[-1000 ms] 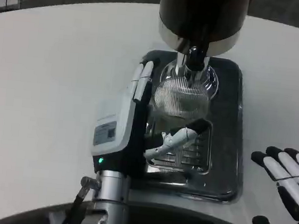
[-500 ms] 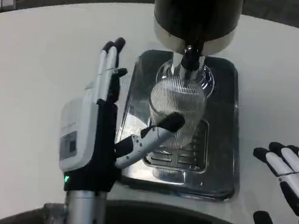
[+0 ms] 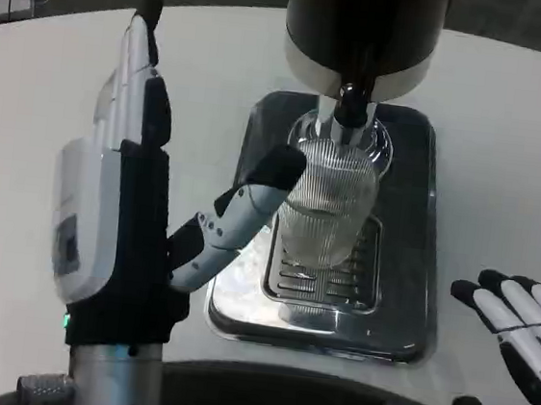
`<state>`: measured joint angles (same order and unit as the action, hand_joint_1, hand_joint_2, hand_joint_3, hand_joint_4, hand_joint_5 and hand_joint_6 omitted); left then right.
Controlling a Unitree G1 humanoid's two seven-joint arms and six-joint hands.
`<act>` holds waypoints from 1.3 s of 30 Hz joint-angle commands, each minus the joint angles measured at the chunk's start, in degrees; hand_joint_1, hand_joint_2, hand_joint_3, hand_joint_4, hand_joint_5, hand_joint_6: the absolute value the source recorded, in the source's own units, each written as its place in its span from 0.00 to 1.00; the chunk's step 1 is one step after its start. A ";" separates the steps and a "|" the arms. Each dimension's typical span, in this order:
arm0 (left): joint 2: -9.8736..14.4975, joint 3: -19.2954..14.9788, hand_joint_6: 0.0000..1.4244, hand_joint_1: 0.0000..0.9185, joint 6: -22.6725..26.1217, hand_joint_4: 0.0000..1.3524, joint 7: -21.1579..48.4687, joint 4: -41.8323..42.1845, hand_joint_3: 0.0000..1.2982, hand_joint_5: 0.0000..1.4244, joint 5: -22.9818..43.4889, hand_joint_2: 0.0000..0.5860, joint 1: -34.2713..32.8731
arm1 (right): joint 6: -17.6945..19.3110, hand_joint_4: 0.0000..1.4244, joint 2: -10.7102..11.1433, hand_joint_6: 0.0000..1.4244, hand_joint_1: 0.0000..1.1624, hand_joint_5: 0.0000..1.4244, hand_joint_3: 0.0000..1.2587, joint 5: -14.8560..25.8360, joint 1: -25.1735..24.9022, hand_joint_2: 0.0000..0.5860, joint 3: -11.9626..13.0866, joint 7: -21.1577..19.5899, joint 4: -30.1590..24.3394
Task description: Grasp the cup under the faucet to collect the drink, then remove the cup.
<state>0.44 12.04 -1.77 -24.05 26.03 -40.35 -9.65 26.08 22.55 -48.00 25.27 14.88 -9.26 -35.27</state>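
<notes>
Ribbed clear cup [image 3: 328, 207] upright under faucet [image 3: 350, 105], on tray [image 3: 403, 275]. Both hands' fingers spread, gripping nothing.

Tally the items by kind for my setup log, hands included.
Ribbed clear cup: 1
Metal drip tray: 1
Drink dispenser: 1
Hands: 2, left hand and right hand
White table: 1
Total: 6

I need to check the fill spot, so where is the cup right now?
In the head view the ribbed clear cup stands upright at centre on the metal drip tray, directly beneath the faucet, with the left hand open just to its left.
</notes>
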 commanded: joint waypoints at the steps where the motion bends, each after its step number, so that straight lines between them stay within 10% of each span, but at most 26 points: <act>1: -2.34 1.32 0.00 0.00 4.23 0.00 5.59 5.13 0.00 0.00 -1.18 0.22 -0.95 | 1.01 0.06 -0.14 0.13 0.09 0.07 0.11 0.53 0.82 0.88 0.09 0.04 -0.76; 23: -6.97 7.77 0.00 0.00 7.53 0.00 10.31 -3.20 0.00 0.00 -4.37 0.27 -13.31 | 2.13 0.06 -0.11 0.15 0.09 0.08 0.11 1.75 1.81 0.88 1.60 -0.04 -0.88; 39: -5.32 10.89 0.00 0.00 6.61 0.00 13.34 -6.47 0.00 0.00 -5.75 0.27 -14.06 | 1.98 0.07 -0.03 0.15 0.09 0.08 0.11 2.49 0.93 0.88 2.04 0.28 -0.20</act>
<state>-5.47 22.39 5.33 -11.31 20.01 -45.47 -24.21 27.68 22.55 -45.86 26.10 16.71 -9.27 -35.86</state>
